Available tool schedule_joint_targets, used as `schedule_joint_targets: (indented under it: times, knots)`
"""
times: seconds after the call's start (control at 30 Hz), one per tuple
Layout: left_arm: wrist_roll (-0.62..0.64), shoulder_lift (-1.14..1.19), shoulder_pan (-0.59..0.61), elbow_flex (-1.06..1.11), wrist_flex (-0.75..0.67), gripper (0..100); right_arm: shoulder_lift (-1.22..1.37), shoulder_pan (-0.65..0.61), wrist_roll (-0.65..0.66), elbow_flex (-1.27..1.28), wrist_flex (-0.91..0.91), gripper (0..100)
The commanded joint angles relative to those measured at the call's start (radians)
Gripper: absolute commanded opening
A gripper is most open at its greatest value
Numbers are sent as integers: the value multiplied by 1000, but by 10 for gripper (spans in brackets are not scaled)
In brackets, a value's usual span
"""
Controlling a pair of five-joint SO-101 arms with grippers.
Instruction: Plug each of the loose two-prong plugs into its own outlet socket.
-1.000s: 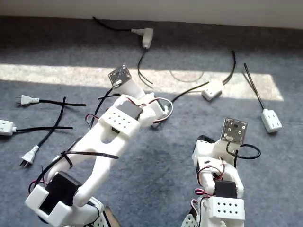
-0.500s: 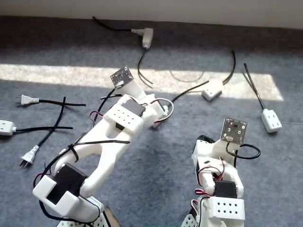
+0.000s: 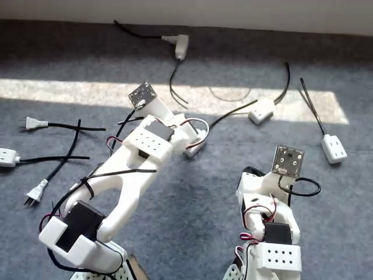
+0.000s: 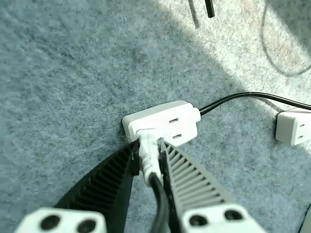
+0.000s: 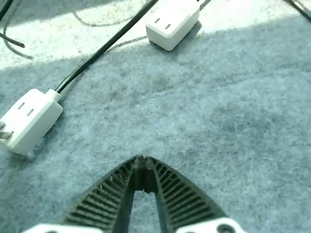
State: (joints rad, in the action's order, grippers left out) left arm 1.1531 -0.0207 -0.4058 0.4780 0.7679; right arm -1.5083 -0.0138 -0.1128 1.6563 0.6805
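One white two-prong plug (image 4: 147,160) is clenched in my left hand (image 4: 148,144), its nose against the end of the white plastic socket block (image 4: 167,124), near the middle of the grey carpet (image 4: 63,73). I should push straight, prongs level, lest the block slide. My right hand (image 5: 141,162) is clenched empty.

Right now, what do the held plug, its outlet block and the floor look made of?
The plug: white moulded plastic, smooth, with a slight sheen. The outlet block: probably the same hard white plastic, judging by its rounded moulded edges. The floor: grey-blue carpet with a short fuzzy pile, matte.
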Motion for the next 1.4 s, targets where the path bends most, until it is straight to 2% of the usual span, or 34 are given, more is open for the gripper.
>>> schedule_joint_targets:
  times: [0.0, 0.23, 0.4, 0.57, 0.83, 1.03, 1.17, 1.37]
  knots:
    - [5, -47, 7, 19, -6, 6, -10, -8, -5, 25, -24, 6]
    - [9, -18, 8, 7, -11, 6, -10, -8, -5, 25, -24, 6]
    - [9, 102, 15, -108, 9, 6, -10, -8, -5, 25, -24, 6]
    - [11, 252, 15, -340, 250, 6, -10, -8, -5, 25, -24, 6]
    - [23, 496, 13, -667, 543, 6, -10, -8, -5, 25, -24, 6]
    - [12, 633, 7, -799, 566, 6, -10, -8, -5, 25, -24, 6]
    - [-100, 687, 7, -871, 583, 7, -10, -8, -5, 25, -24, 6]
    - [-206, 690, 8, -990, 706, 34, -10, -8, -2, 25, -24, 6]
